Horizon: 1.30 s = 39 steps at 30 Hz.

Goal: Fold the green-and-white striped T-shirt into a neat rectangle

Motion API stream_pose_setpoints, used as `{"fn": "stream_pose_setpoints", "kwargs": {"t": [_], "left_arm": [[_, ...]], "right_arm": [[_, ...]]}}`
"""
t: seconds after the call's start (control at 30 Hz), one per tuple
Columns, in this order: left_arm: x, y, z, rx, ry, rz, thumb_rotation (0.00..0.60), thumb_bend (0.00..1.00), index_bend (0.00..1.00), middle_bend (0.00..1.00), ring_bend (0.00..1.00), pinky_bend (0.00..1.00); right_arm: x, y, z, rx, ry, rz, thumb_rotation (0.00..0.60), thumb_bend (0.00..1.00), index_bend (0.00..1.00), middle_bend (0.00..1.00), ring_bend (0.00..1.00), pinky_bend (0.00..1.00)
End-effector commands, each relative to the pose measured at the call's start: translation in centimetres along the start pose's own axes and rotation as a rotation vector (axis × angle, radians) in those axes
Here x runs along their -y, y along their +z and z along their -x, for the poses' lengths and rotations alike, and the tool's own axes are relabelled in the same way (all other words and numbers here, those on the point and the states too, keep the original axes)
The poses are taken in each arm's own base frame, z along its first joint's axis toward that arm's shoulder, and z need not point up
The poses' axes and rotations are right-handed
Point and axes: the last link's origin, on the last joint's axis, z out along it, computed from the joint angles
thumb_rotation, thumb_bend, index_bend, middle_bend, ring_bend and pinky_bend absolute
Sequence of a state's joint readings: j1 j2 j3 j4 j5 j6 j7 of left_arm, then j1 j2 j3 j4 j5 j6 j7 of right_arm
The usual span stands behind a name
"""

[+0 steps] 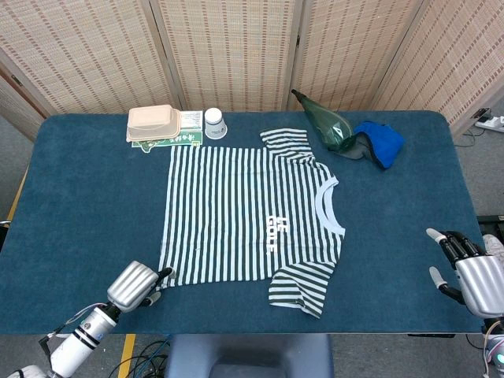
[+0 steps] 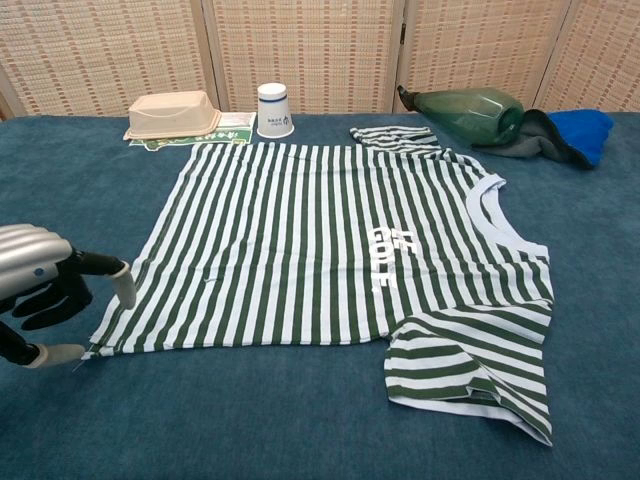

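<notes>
Both hands empty — left hand fingers apart beside T-shirt corner; right hand fingers spread.

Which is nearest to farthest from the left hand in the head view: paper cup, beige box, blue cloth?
From the left hand:
1. Beige box, far-left edge of table.
2. Paper cup, just right of the box.
3. Blue cloth, far right.

Paper cup set upside down near tabletop far edge; beige lidded box just left; green bottle lying well right, blue cloth beyond.
</notes>
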<state>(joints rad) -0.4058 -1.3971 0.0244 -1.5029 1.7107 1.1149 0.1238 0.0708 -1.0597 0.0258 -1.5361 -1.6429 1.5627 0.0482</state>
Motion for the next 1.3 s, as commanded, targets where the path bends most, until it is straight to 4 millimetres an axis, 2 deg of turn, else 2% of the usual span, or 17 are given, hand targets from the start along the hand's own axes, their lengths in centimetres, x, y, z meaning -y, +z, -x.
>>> {"fn": "stream_pose_setpoints", "kwargs": {"t": [0.03, 0.57, 1.17, 1.3], "left_arm": [[-0.2, 0.8, 0.7, 0.022, 0.009, -0.008, 0.600, 0.27, 0.41, 0.89, 0.85, 0.98], [0.0, 2.9, 2.7, 0.037, 0.020, -0.059, 0.600, 0.27, 0.41, 0.89, 0.85, 0.98], [0.2, 4.1, 2.7, -0.020, 0.000, -0.080, 0.600, 0.27, 0.45, 0.89, 0.85, 0.98], [0.0, 4.0, 2.7, -0.026, 0.002, -0.067, 0.600, 0.31, 0.46, 0.89, 0.85, 0.98]], "right_arm": [[0.0, 0.0, 0.0, 0.000, 0.001, 0.001, 0.600, 0.39, 0.13, 0.24, 0.23, 0.41], [-0.5, -0.6, 0.1, 0.001, 0.005, 0.029, 0.600, 0.39, 0.13, 0.24, 0.23, 0.41], [-0.7, -0.6, 0.3, 0.006, 0.006, 0.040, 0.600, 0.39, 0.13, 0.24, 0.23, 0.41], [-0.7, -0.6, 0.4, 0.009, 0.005, 0.039, 0.600, 0.39, 0.13, 0.24, 0.23, 0.41]]}}
